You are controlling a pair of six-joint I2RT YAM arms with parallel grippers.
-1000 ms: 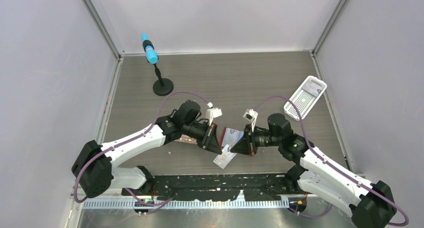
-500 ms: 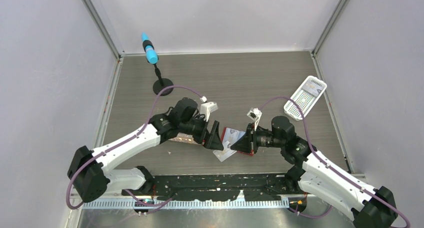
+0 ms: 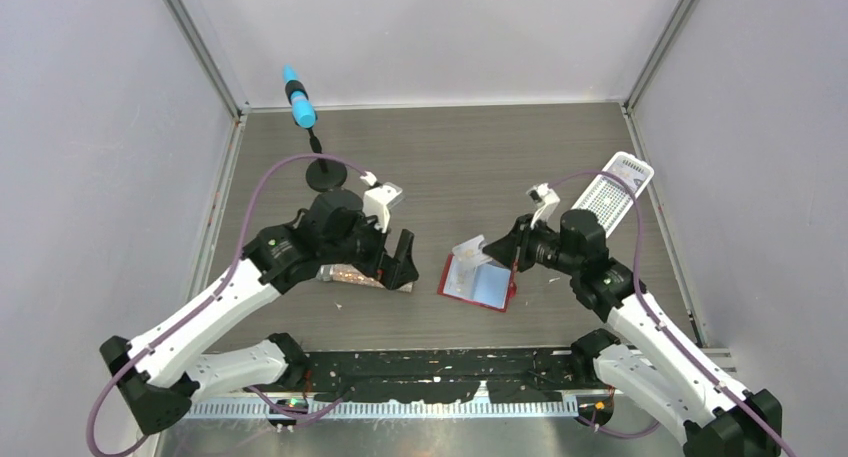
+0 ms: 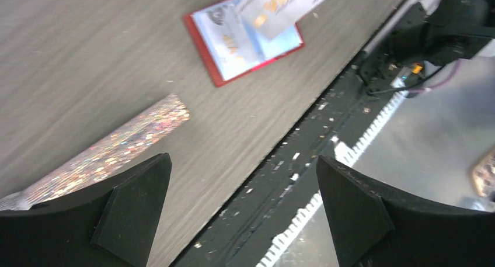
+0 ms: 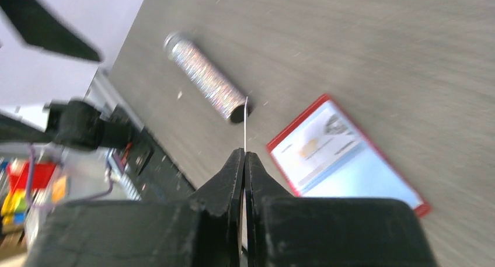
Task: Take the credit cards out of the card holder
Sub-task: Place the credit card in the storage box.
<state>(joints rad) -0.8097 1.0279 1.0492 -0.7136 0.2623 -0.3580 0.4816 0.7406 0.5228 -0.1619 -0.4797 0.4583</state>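
Observation:
The red card holder (image 3: 482, 287) lies open and flat on the table, light blue pockets up; it also shows in the left wrist view (image 4: 257, 45) and the right wrist view (image 5: 373, 173). One credit card (image 5: 312, 147) still sits in its pocket. My right gripper (image 3: 500, 249) hovers over the holder's far edge, shut on another pale credit card (image 3: 470, 249), which appears edge-on as a thin white line (image 5: 246, 124) in front of the gripper (image 5: 244, 153). My left gripper (image 3: 405, 267) stands open and holds nothing (image 4: 243, 162), left of the holder.
A glittery tube (image 3: 358, 275) lies on the table under the left arm, left of the holder. A white perforated basket (image 3: 610, 195) sits at the right edge. A blue-topped stand (image 3: 300, 105) is at the back left. The table's near edge has a black rail (image 3: 430, 362).
The left gripper opened, let go and drew back to the left. The right gripper closed on a card and pulled it up and right, out of the holder, which now lies flat.

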